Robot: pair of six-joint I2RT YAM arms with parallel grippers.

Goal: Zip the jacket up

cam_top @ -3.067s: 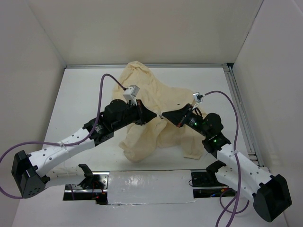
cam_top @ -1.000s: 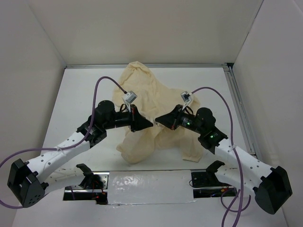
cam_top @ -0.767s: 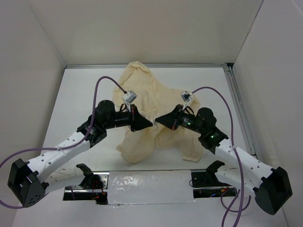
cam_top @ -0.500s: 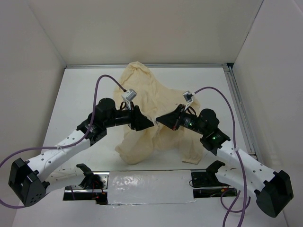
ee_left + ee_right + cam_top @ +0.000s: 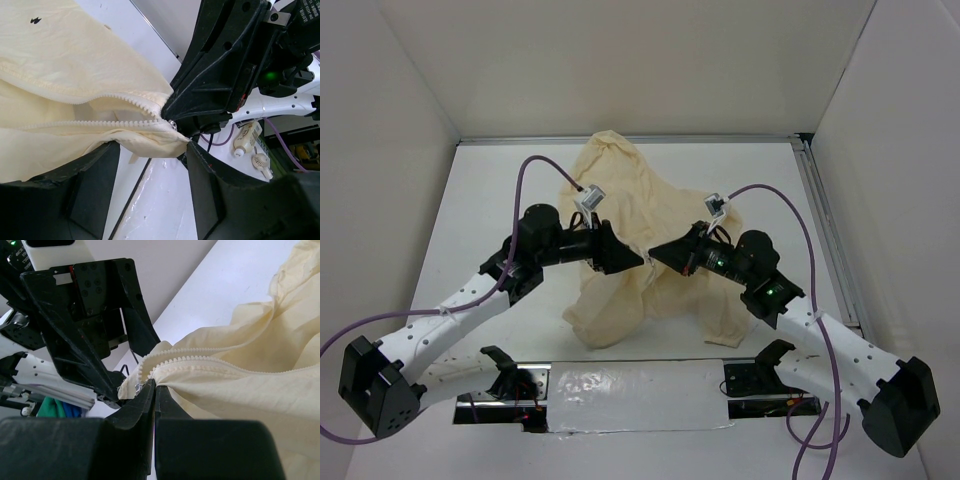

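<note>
left claw agape, right claw pinching jacket

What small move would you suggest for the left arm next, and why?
Probably close the left gripper on the hem of the jacket, which lies between its open jaws. The right gripper is shut where the two rows of zipper teeth meet, so pinning the bottom edge would likely keep the fabric taut for the pull.
</note>
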